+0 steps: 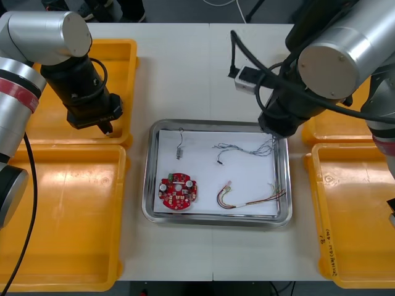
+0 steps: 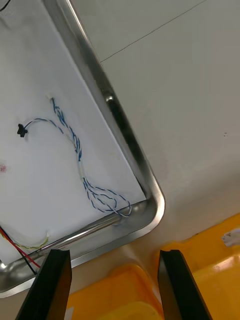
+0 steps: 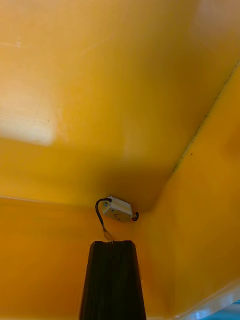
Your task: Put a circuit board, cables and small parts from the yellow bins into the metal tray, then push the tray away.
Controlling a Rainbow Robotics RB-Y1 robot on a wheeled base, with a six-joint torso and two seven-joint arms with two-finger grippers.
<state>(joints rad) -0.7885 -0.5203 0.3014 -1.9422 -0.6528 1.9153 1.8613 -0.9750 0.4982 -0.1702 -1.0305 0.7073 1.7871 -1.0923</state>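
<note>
yellow bin corner: left hand pinches wire of small part.

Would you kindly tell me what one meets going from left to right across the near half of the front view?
Near-left yellow bin → red circuit board → red and yellow cable → near-right yellow bin.
</note>
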